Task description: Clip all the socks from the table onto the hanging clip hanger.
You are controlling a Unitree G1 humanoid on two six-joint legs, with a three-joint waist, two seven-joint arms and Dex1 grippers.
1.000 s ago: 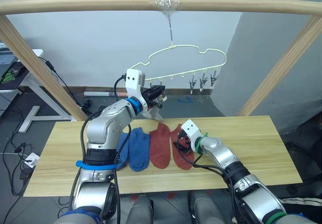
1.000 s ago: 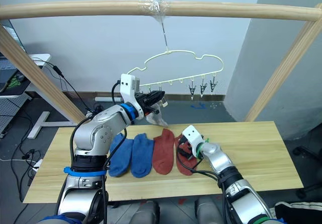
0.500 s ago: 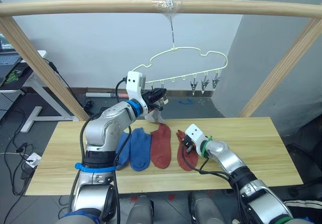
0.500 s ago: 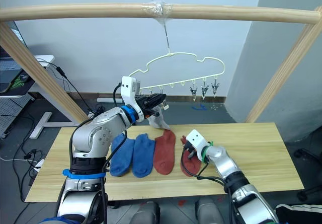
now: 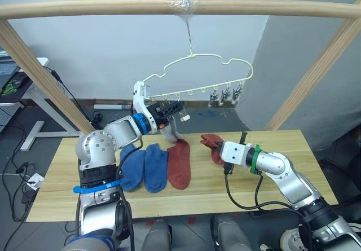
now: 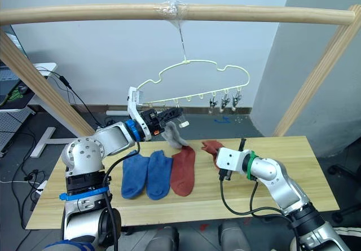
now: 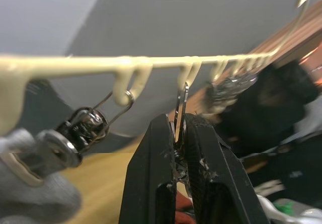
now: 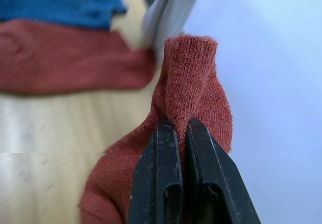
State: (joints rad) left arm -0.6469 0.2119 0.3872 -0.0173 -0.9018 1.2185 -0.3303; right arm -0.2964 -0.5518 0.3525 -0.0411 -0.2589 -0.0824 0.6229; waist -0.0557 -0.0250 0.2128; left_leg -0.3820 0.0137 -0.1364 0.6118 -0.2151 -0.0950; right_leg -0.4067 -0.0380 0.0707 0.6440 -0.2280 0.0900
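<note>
The pale clip hanger (image 5: 207, 58) hangs from the pole. My left gripper (image 5: 175, 108) is up at its lower bar, shut on one small metal clip (image 7: 180, 114). A light grey sock (image 5: 171, 129) hangs from the neighbouring clip beside that gripper. My right gripper (image 8: 176, 127) is shut on a rust-red sock (image 5: 210, 140) and holds it bunched just above the table (image 5: 282, 144), right of centre. Two blue socks (image 5: 144, 167) and another rust-red sock (image 5: 180, 163) lie flat side by side on the table's left half.
A rounded wooden pole frame (image 5: 113, 7) spans overhead, with slanted legs at both table ends. Three free clips (image 5: 228, 93) hang at the hanger's right end. Cables and a desk stand on the floor beyond the table's left end.
My right gripper has shut on the rightmost rust-red sock and lifted it off the table. The left gripper has stayed at the hanger's clip.
</note>
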